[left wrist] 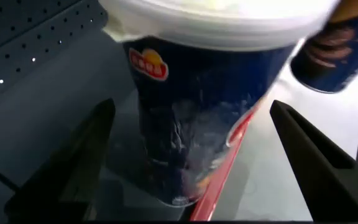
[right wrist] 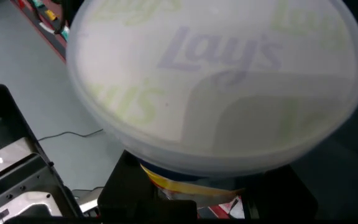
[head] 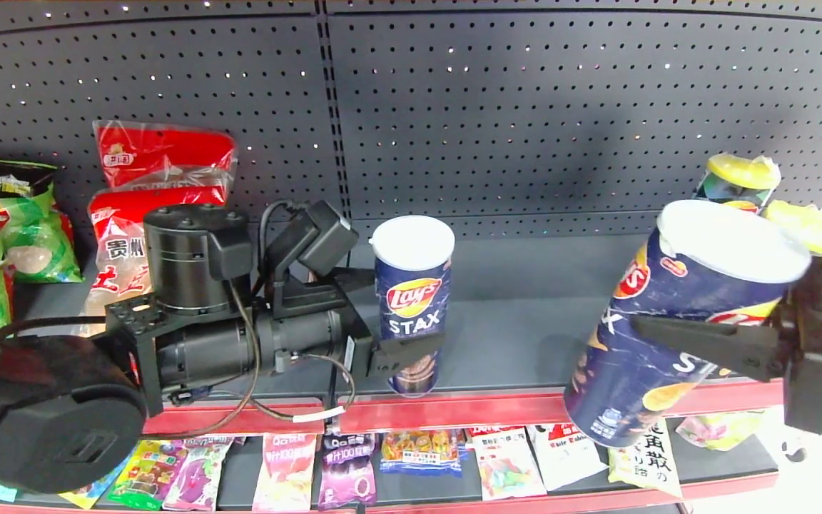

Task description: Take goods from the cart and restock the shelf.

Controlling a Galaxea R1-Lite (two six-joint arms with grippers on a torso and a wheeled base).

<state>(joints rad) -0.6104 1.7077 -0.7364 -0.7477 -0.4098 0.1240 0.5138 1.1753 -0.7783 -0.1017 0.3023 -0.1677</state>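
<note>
at the front edge of the shelf, your left gripper stands released around the upright can; your right gripper clenches a tilted can that could clip the red lip going in.

Blue white-lidded can upright on shelf; second can tilted, before shelf's front edge

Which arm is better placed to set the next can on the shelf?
Right. The right tool holds a tilted can by the edge of the shelf, with bare space beyond it. The left tool is open around the standing can and carries nothing.
</note>
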